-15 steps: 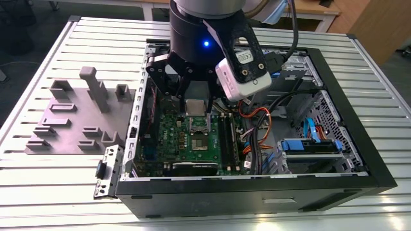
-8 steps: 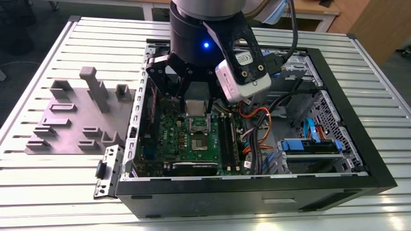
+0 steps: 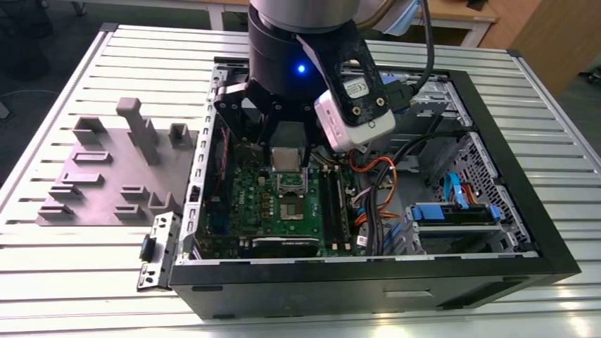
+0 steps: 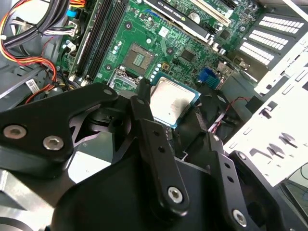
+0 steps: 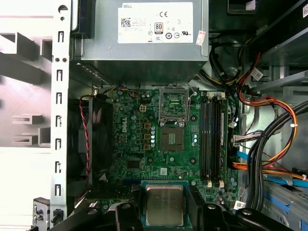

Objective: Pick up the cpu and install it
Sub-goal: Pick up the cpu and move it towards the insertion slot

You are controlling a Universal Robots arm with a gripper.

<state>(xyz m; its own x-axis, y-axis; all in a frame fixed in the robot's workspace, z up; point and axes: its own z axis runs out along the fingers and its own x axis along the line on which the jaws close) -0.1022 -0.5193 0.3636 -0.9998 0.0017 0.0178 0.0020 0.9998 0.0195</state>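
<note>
The black two-fingered claw (image 3: 284,149) is clamped on the small flat square cpu with a silver-grey metal top (image 4: 171,102), one black finger (image 4: 143,103) against each of two opposite edges. The chip lies level in the grip, metal face up toward the wrist, and in the first wrist view it sits between the two finger tips.

The cpu hangs over the green motherboard (image 5: 134,144), inside the open black computer case (image 3: 376,282), and is not seated. The square dark socket (image 5: 169,137) lies bare on the board, apart from the chip, with its silver metal frame (image 5: 172,103) swung open just beside it. A pair of long black memory slots (image 5: 211,139) runs along one side of the socket, and a black fan with a red-and-black twisted wire (image 5: 94,134) stands on the other. A grey metal power supply box (image 5: 144,53) sits past the frame. Orange and black cables (image 5: 269,125) bundle beyond the slots.

The case rests on a slatted pale metal worktop (image 3: 564,183). On the exterior view's left, near the case, lies a grey plastic fixture plate with raised blocks (image 3: 103,176).
</note>
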